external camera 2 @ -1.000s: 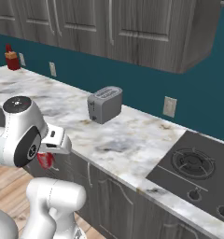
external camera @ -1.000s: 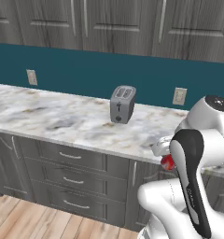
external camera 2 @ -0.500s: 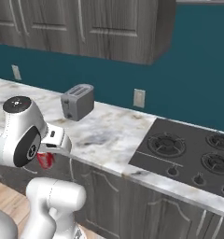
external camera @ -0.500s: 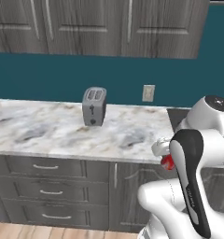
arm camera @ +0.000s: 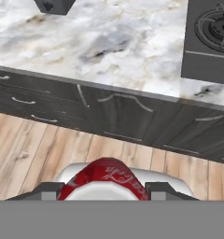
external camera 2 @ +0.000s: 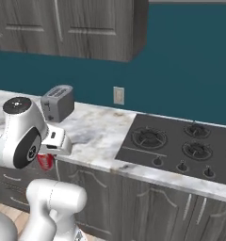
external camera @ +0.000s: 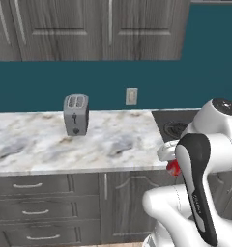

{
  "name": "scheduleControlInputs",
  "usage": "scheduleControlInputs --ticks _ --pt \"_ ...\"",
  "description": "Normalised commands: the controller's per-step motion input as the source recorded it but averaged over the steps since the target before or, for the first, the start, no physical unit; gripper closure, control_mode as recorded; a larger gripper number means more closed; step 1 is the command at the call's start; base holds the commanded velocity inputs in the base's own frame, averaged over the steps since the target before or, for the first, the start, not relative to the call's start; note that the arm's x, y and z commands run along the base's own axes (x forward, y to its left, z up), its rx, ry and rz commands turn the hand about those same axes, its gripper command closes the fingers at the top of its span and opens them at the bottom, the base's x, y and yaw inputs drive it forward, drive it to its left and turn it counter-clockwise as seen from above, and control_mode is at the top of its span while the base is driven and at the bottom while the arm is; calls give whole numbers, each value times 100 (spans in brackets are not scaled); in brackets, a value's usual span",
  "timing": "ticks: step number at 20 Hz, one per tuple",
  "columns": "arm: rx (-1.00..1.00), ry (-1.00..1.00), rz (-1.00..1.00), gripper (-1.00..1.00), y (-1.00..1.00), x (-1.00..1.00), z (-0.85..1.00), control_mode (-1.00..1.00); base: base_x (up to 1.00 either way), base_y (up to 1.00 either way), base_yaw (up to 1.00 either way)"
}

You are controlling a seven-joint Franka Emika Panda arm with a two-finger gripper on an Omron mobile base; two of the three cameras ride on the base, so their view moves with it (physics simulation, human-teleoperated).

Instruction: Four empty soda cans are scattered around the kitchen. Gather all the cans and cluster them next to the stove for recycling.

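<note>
A red soda can (arm camera: 104, 178) sits between my gripper's (arm camera: 106, 190) two dark fingertips (arm camera: 47, 189), and the gripper is shut on it. The arm is folded close to the base, in front of the counter. The same soda can (external camera: 173, 167) peeks out red beside the arm's dark link, and the soda can (external camera 2: 45, 161) hangs under the white wrist. The stove (external camera 2: 181, 146) is a dark cooktop with round burners and a row of knobs, set into the counter to the right; the stove (arm camera: 209, 39) also shows from the hand, and the stove's (external camera: 173, 126) left edge from the left.
A grey toaster (external camera: 76, 114) stands on the marble counter (external camera: 45, 144) left of the stove; the toaster (external camera 2: 57, 102) is near the wall. Drawers and cabinet doors (arm camera: 118, 121) run below the counter, upper cabinets (external camera 2: 68, 28) above. A wall outlet (external camera: 131, 96) is behind. The floor (arm camera: 44, 158) is wood.
The base has driven to the right, so the toaster has slid left in both base views and more of the stove has come into sight. The can stays in the gripper.
</note>
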Motion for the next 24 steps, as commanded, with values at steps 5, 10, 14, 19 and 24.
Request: scheduleControlInputs --ticks 5,10,14,19,24 --pt "0 0 0 100 0 0 0 100 -15 -43 -15" --pt "0 0 0 100 0 0 0 100 -10 -53 -11" --pt "0 0 0 100 0 0 0 100 -6 -53 -10" --pt "0 0 0 100 0 0 0 100 -4 -53 -9" --pt "0 0 0 100 0 0 0 100 0 -50 -9"
